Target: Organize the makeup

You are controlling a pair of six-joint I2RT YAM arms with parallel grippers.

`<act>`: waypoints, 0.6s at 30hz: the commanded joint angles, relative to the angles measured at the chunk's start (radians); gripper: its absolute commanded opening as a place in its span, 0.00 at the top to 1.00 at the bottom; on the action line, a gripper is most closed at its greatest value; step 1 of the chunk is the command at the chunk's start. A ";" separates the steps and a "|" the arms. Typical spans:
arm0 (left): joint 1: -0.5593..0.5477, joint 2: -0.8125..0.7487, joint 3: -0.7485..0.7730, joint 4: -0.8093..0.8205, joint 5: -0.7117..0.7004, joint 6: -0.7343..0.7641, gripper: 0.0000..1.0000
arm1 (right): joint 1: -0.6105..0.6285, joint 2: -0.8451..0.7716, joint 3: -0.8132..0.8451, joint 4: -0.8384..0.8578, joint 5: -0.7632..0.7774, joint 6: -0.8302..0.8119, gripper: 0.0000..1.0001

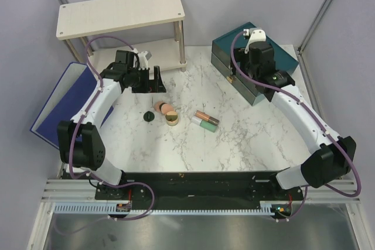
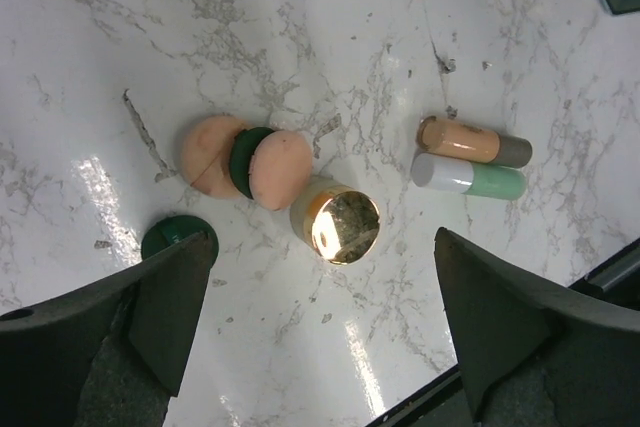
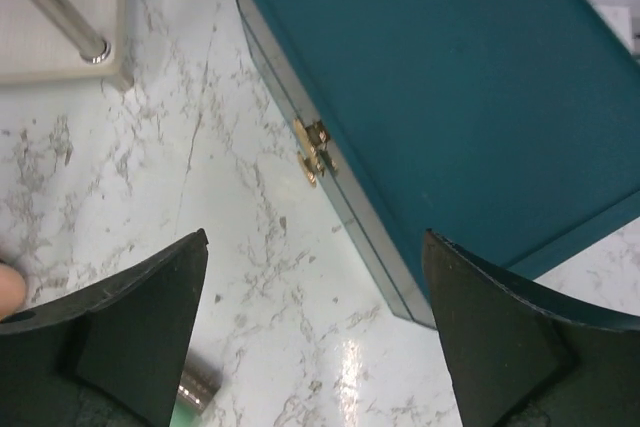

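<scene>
The makeup lies together mid-table. Two peach-pink compacts (image 2: 280,169) sandwich a dark green lid (image 2: 243,160), and another dark green lid (image 2: 175,235) lies to their left. A gold-rimmed tin (image 2: 345,227) sits beside them. Further right, a copper-black tube (image 2: 470,140) and a mint-green tube (image 2: 470,177) lie side by side. My left gripper (image 2: 320,327) hovers open above the table beside the tin, holding nothing; it shows as (image 1: 157,81) from above. My right gripper (image 3: 315,317) is open and empty over the teal box's front edge, near its gold latch (image 3: 315,152).
The teal drawer box (image 1: 252,62) stands at the back right, shut. A pale wooden two-tier shelf (image 1: 120,13) stands at the back left, one leg (image 3: 60,7) near the box. A blue board (image 1: 61,100) leans off the table's left edge.
</scene>
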 commanded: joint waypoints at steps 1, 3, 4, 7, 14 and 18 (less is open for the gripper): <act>-0.003 -0.001 0.050 0.091 0.156 -0.088 0.01 | -0.007 0.019 0.073 0.046 0.069 -0.054 0.02; -0.011 0.020 0.042 0.167 0.271 -0.131 0.01 | -0.021 0.039 0.094 0.041 0.070 -0.054 0.02; -0.016 0.029 0.036 0.207 0.305 -0.192 0.01 | -0.030 0.048 0.103 0.040 0.060 -0.047 0.02; -0.037 0.080 -0.007 0.422 0.459 -0.397 0.01 | -0.077 0.087 0.126 0.034 -0.021 -0.013 0.02; -0.164 0.259 0.031 0.871 0.543 -0.742 0.07 | -0.195 0.196 0.186 0.009 -0.141 0.064 0.02; -0.213 0.443 0.149 1.072 0.583 -0.981 0.21 | -0.237 0.243 0.203 0.005 -0.172 0.076 0.02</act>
